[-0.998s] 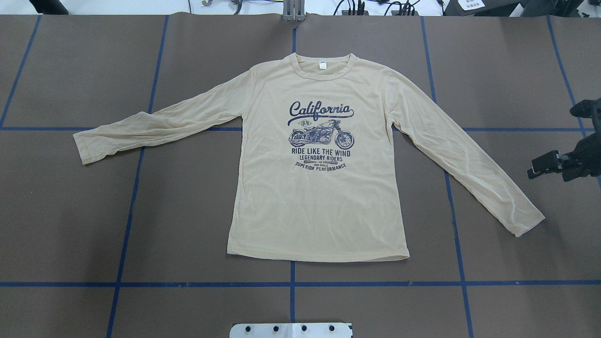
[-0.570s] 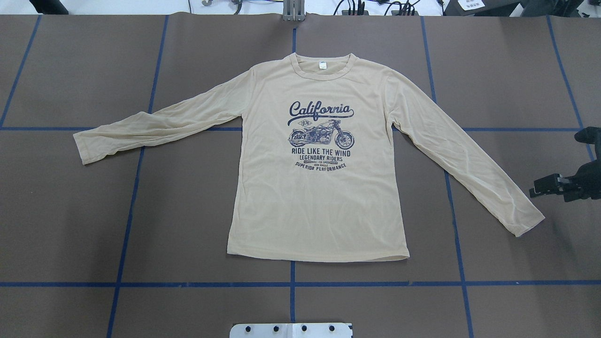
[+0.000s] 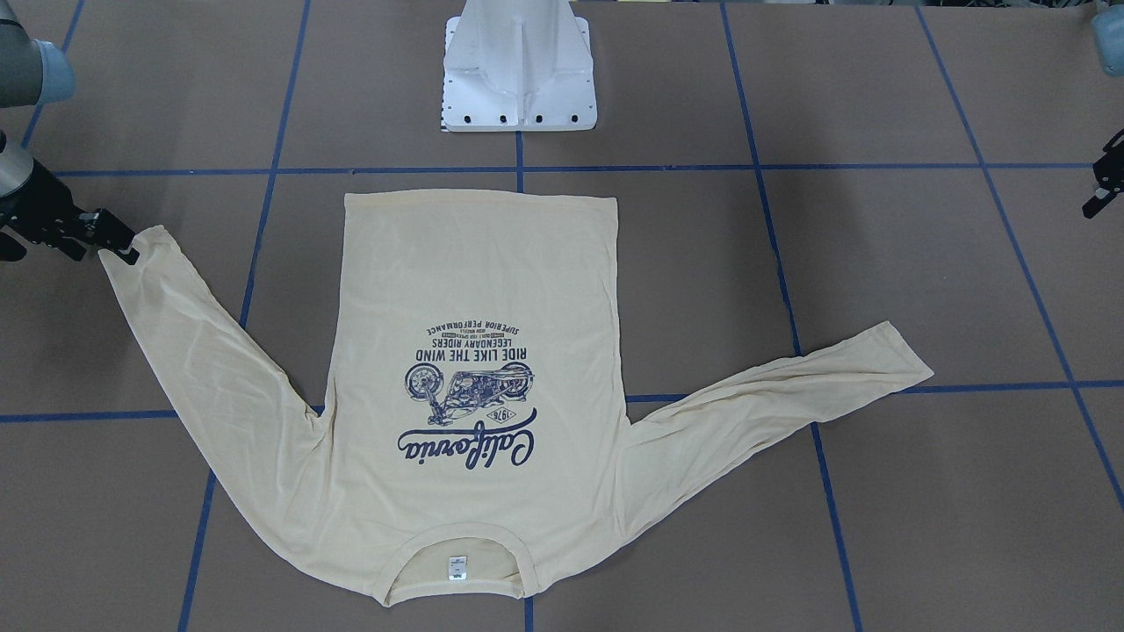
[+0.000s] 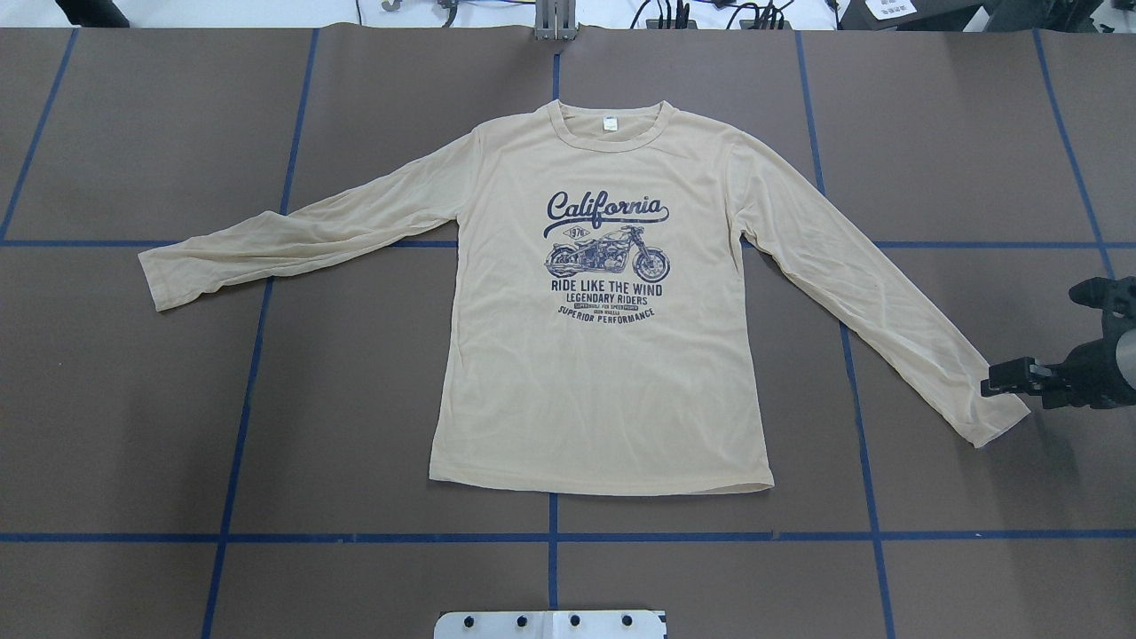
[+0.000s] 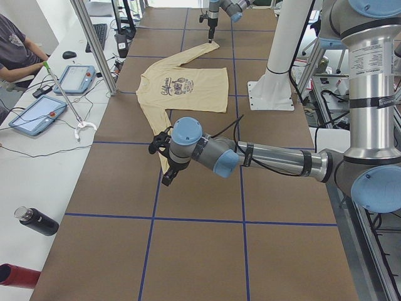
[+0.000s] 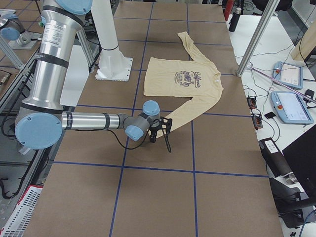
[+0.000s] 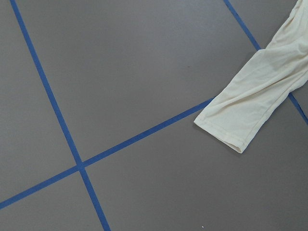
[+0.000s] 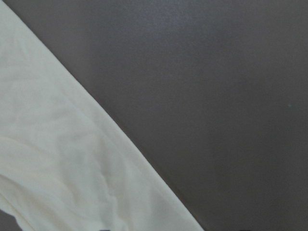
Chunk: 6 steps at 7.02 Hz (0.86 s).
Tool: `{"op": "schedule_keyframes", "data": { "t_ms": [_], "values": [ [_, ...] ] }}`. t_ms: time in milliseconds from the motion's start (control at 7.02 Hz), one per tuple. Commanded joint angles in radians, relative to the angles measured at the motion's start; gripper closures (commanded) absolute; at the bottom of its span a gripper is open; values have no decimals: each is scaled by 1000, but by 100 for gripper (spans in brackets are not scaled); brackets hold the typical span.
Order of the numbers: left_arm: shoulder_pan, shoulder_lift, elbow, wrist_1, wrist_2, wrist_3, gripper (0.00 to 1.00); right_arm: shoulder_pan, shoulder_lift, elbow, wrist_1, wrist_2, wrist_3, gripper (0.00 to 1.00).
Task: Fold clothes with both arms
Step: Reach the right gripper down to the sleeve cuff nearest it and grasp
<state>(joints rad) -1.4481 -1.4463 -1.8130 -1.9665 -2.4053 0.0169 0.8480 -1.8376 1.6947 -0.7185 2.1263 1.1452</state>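
Observation:
The cream-yellow long-sleeved T-shirt (image 4: 603, 382) lies flat on the brown table with its navy "California" print up, its collar at the far side and both sleeves spread out. My right gripper (image 4: 994, 388) is low at the right sleeve's cuff (image 4: 994, 424), fingertips at the cuff's edge. Its jaws look open and hold nothing; it also shows in the front view (image 3: 118, 244). The right wrist view shows sleeve fabric (image 8: 57, 159) at the lower left and bare table elsewhere. My left gripper (image 3: 1099, 195) is high above the table, on the left cuff's side; it is empty, but I cannot tell whether its jaws are open. The left wrist view shows that cuff (image 7: 236, 125) from above.
The white pedestal base (image 3: 518, 79) stands at the robot's side of the table. Blue tape lines (image 4: 550, 537) grid the brown surface. A side bench with tablets (image 5: 37, 113) and a black bottle (image 5: 36, 221) runs along the operators' side.
My right gripper has moved nearer the robot and inward, from beside the right sleeve to its cuff. The shirt has not moved.

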Motion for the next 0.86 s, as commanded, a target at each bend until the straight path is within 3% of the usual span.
{"op": "schedule_keyframes", "data": {
  "t_ms": [0,570,713],
  "values": [
    [0,1,-3,0,0,-2,1,-4,-20,-1,4,0,5,28],
    [0,1,-6,0,0,0,1,-4,-25,-3,2,0,13,67],
    [0,1,-6,0,0,0,1,-4,-25,-1,2,1,16,85]
  ]
}}
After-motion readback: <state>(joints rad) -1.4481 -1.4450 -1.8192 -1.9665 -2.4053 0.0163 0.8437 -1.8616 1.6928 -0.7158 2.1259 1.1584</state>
